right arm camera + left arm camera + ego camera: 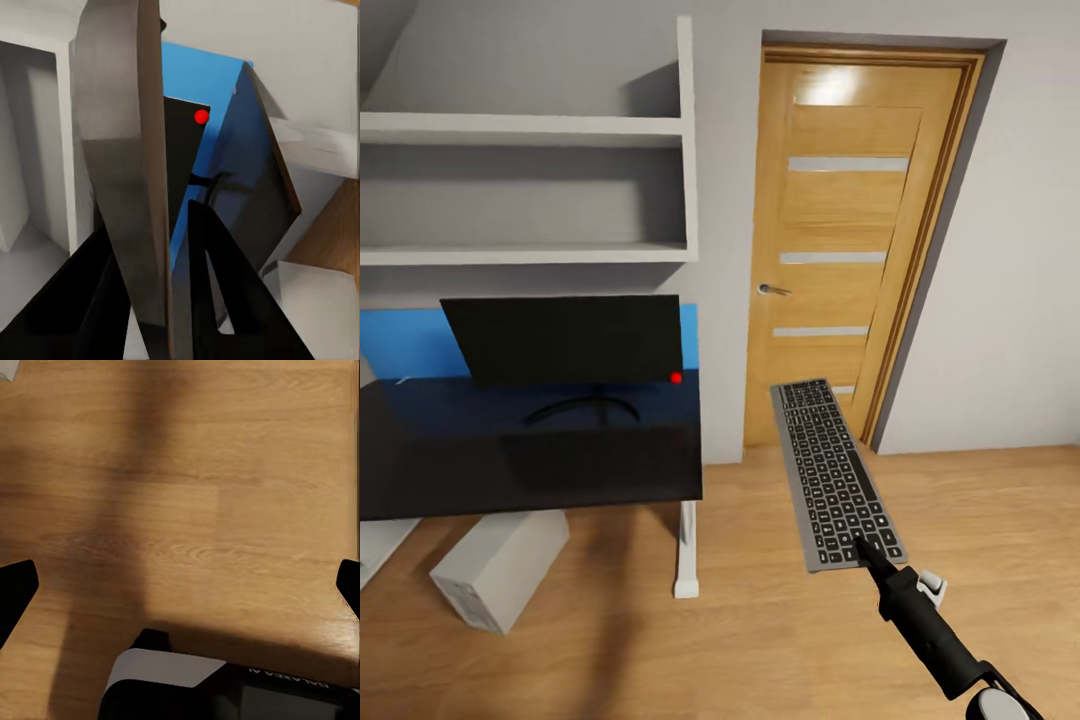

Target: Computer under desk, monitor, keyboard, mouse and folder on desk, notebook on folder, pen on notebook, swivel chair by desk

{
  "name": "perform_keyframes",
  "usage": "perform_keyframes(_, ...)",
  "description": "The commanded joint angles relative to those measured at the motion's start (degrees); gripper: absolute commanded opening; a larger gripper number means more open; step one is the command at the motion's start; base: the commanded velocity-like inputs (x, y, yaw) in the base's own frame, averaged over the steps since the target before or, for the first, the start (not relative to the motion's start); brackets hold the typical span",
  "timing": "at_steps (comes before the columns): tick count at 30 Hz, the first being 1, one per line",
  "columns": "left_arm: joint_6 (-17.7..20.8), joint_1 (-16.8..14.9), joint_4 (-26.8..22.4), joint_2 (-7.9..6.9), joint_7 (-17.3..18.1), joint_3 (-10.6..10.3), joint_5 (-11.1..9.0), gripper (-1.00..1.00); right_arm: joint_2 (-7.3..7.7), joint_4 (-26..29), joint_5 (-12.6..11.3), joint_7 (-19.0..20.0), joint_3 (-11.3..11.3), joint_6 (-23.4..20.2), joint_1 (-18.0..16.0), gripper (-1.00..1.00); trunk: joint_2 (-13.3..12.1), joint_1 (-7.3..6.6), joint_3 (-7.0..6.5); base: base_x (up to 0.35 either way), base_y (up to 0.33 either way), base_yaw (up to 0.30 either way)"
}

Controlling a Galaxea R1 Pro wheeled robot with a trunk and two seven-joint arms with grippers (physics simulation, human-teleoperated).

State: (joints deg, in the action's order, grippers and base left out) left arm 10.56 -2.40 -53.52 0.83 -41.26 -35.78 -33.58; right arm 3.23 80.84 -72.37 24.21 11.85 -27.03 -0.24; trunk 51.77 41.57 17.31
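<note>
Your right gripper [867, 549] is clamped on the near end of the keyboard [835, 470], its 2 black fingers [225, 300] pinching the slab from both faces; in the right wrist view the keyboard [124, 165] runs edge-on away from the camera between them. You are holding it in the air over the wood floor [780, 600], keys up, its far end pointing toward the door [850, 240] — well to the right of the desk [510, 460] and not touching it.

Your left gripper [180, 585] is spread wide: 1 dark fingertip [15, 592] sits at each side edge of the left wrist view with only bare floor [187, 495] between them, so it holds nothing.

Beyond the keyboard, the desk's black top carries the monitor [565, 340], upright on its thin stem and curved base in front of the blue back panel [405, 340]. A red dot [676, 377] shows at the screen's lower right corner, and you can see that same dot [201, 116] past the keyboard in the right wrist view. The computer [500, 565] stands on the floor beneath the desk's front edge, turned at an angle, just beside the white desk leg [686, 550]. 2 white wall shelves [525, 190] hang above the monitor.
</note>
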Motion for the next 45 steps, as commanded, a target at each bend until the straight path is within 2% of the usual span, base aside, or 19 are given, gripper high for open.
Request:
perform_keyframes(1,0.25,-0.06,-0.04,-0.03,-0.4,-0.17,-0.19,1.0,0.0,0.03,-0.59,-0.04,0.14,-0.49,-0.03,-1.0,0.04,0.04,0.06,0.304,0.07,-0.262)
perform_keyframes(11,0.29,-0.06,-0.01,-0.03,-0.4,-0.17,-0.17,1.0,0.02,0.02,-0.58,-0.04,0.96,-0.49,-0.03,-1.0,0.04,0.04,0.06,0.257,0.181,-0.262)
perform_keyframes(21,0.31,-0.06,0.41,-0.03,-0.4,-0.16,-0.26,1.0,0.02,0.05,-0.58,-0.04,0.95,-0.49,-0.03,-1.0,0.04,0.04,0.06,0.036,0.291,-0.262)
perform_keyframes(22,0.28,-0.06,2.22,0.0,-0.4,-0.18,-0.11,1.0,0.02,0.08,-0.58,-0.04,0.95,-0.49,-0.03,-1.0,0.04,0.04,0.06,0.118,0.171,-0.247)
perform_keyframes(25,0.26,-0.06,2.96,0.04,-0.4,-0.22,-0.03,1.0,0.02,0.04,-0.58,-0.02,1.05,-0.48,-0.03,-1.0,0.04,0.04,0.06,0.176,0.165,-0.243)
perform_keyframes(35,0.25,-0.06,3.33,0.0,-0.38,-0.03,0.01,1.0,0.02,-0.71,-0.51,-0.02,1.24,-0.48,-0.03,-1.0,0.04,0.04,0.06,0.084,0.13,-0.235)
perform_keyframes(45,0.25,-0.06,3.33,-0.03,-0.39,0.1,-0.15,1.0,0.02,-1.59,-0.27,-0.09,1.16,-0.48,-0.03,-1.0,0.04,0.04,0.06,0.001,0.305,-0.051)
